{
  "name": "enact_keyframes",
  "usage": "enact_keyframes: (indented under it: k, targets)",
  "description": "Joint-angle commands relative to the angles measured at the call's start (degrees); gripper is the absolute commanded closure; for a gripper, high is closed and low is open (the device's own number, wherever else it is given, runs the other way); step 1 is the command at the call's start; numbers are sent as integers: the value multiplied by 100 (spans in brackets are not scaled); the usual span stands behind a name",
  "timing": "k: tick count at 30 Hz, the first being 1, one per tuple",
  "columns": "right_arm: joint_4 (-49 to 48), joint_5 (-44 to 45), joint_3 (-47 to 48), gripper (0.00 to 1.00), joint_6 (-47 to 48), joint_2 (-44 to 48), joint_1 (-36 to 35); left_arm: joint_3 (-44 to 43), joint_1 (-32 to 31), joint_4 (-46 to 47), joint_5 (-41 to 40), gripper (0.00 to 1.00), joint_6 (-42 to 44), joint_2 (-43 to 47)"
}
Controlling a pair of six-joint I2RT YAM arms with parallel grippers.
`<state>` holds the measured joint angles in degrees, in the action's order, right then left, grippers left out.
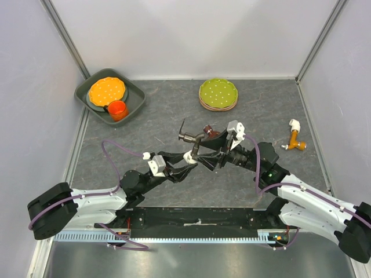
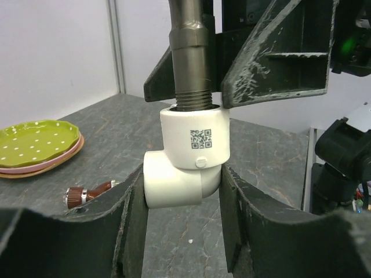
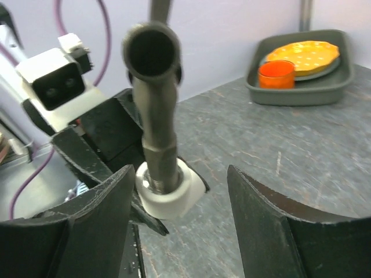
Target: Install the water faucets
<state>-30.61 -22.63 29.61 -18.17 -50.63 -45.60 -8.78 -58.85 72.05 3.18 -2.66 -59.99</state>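
Observation:
My left gripper is shut on a white elbow fitting and holds it above the table; it also shows in the top view. The dark grey bent tap stands with its threaded end in the elbow's top opening. My right gripper is open, its fingers wide apart on either side of the grey tap and the elbow, gripping neither. In the top view the right gripper meets the left one mid-table, with the grey tap sticking out. A reddish-brown tap lies on the table beyond.
A grey tray at the back left holds an orange plate and an orange cup. A green dotted plate sits at back centre. Another white elbow with an orange-brown tap lies at the right. Walls enclose the table.

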Motion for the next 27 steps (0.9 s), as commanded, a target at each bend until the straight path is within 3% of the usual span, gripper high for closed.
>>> enact_keyframes:
  k: [1, 22, 25, 27]
  targets:
    - [-472, -1014, 379, 29, -64, -96, 17, -265, 31, 582, 323, 98, -235, 93]
    - [-472, -602, 687, 39, -125, -281, 140, -406, 40, 345, 710, 98, -235, 66]
    - [-446, -654, 722, 47, -134, -315, 140, -423, 32, 327, 710, 98, -218, 49]
    - [-411, -690, 731, 57, -134, -324, 140, -432, 40, 292, 693, 98, -209, 49]
